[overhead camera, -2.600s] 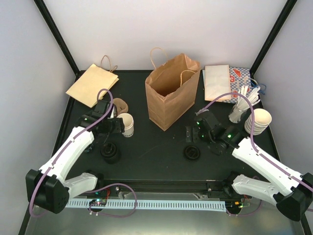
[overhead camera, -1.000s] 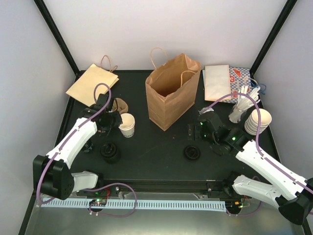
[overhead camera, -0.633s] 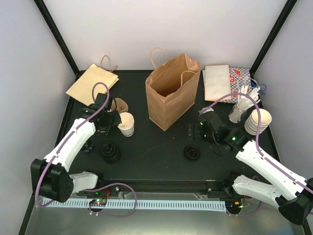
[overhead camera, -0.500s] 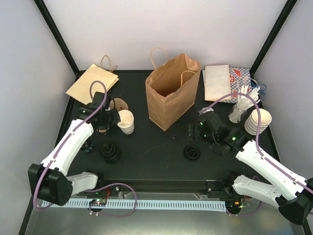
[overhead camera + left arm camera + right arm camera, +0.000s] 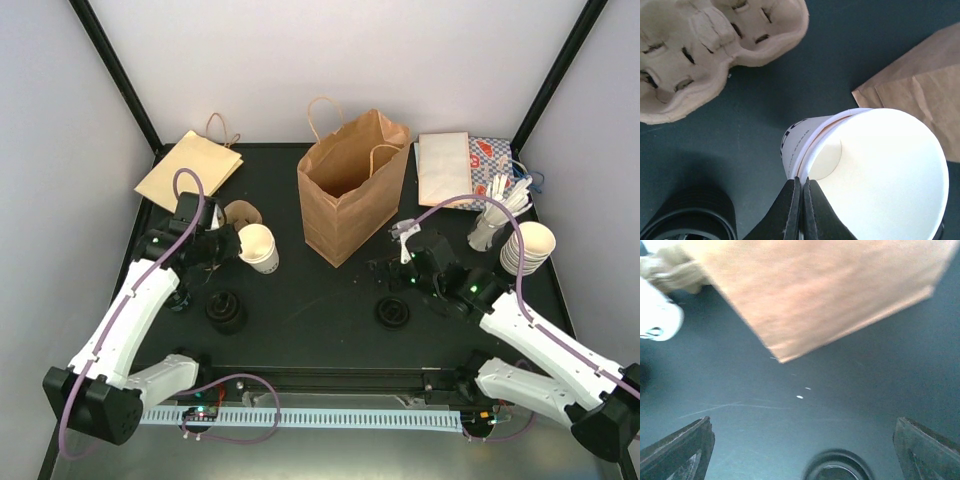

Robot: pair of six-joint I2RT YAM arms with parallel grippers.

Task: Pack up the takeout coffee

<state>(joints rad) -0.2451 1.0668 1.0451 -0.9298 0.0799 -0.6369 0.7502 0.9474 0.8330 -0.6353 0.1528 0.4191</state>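
**Step in hand:** pick-up of the cup for handing to the right gripper.

**Findings:**
- The small white tapered paper cup (image 5: 258, 246) is left of the upright brown paper bag (image 5: 350, 195), tilted over the black table (image 5: 310, 300).
- The left fingers (image 5: 787, 210) are pinched on the cup's rim wall.
- The right fingers (image 5: 677, 452) stand wide and hold nothing, in front of the bag.

**Next move, as judged:** bring the cup to the right gripper in front of the bag and hand it over. The thin rim grip may slip.
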